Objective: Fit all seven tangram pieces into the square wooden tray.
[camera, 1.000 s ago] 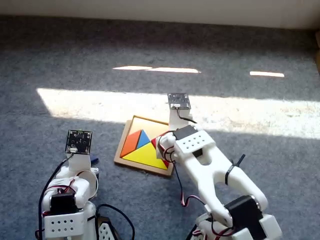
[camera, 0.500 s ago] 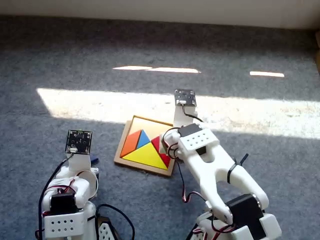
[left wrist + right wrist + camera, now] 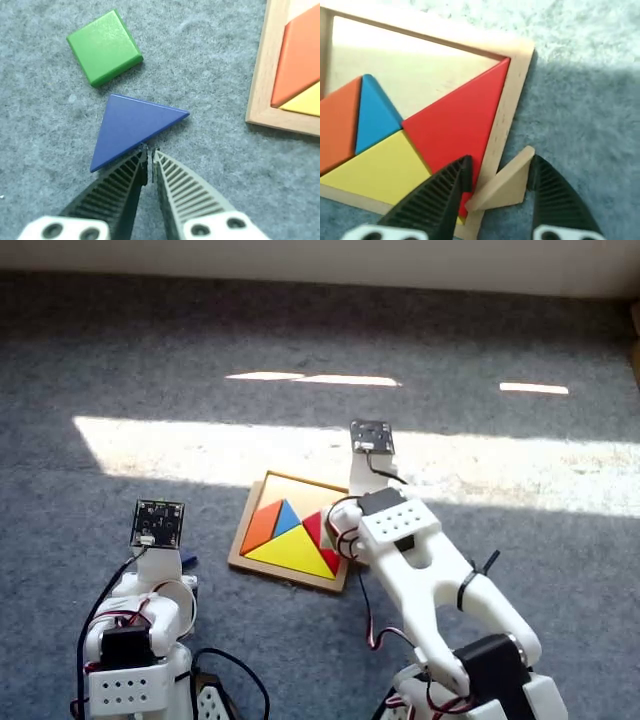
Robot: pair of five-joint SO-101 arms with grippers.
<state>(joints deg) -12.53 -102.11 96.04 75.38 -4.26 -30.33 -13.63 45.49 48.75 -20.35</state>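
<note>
Your right gripper has its jaws pressed on two sides of the tan triangle, so it is grasping that piece. The triangle sits between the fingers and overlaps the rim of the wooden tray at the corner nearest the gripper. The red triangle lies just ahead of one fingertip, and the bare tray floor opens beyond it.

Lift enough to clear the rim and carry the piece forward over the red one. Turn the wrist until its edges line up with the gap, then lower it, and let go only once it lies flat.

Your left gripper is clenched on nothing, its tips touching the dark blue triangle. The green square lies beyond that.
</note>
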